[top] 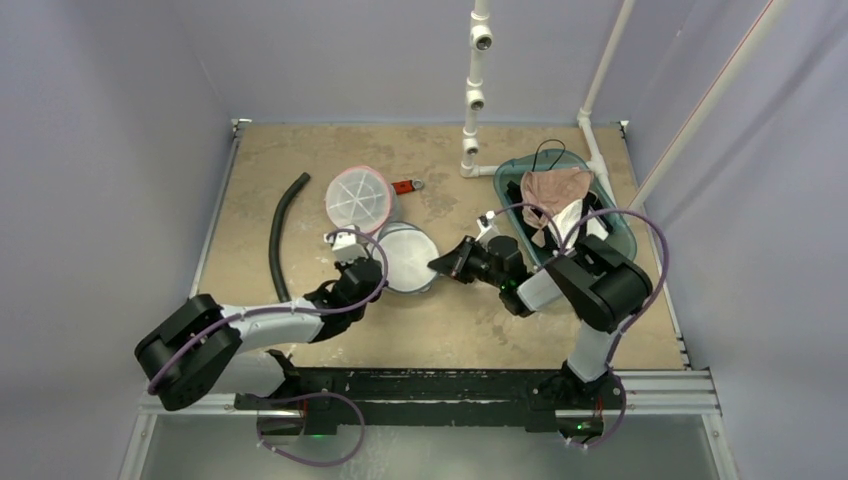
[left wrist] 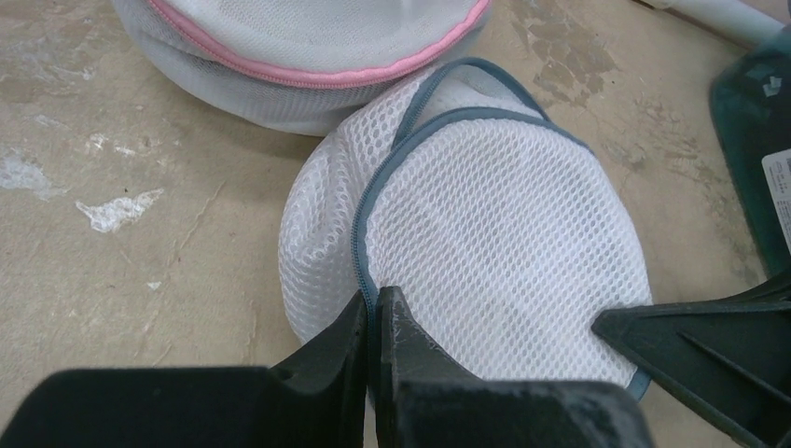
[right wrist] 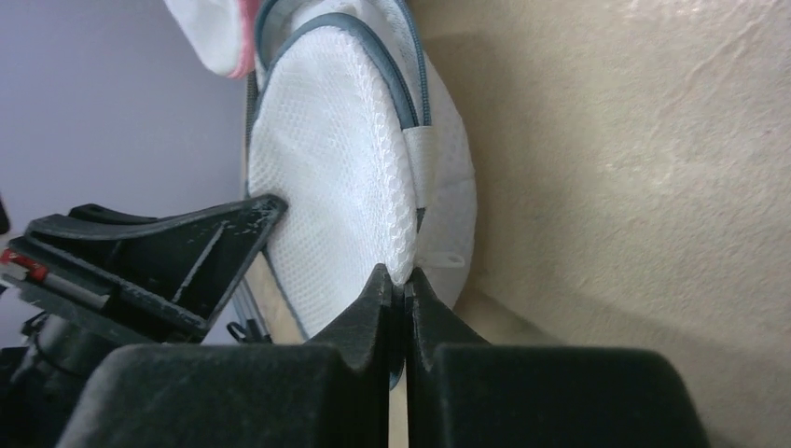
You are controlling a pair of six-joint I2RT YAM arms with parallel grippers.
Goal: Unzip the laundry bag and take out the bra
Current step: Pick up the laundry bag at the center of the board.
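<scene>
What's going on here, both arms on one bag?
Yes. The left gripper is pinched shut on the grey-trimmed mesh bag right at its zipper seam. The right gripper is pinched shut on the mesh at the bag's opposite edge. The bag lies on the table right beside a pink-trimmed bag. The grey zipper looks partly open, and no bra is out yet.

Laundry bag [left wrist: 485, 233] contents, hidden from view
</scene>
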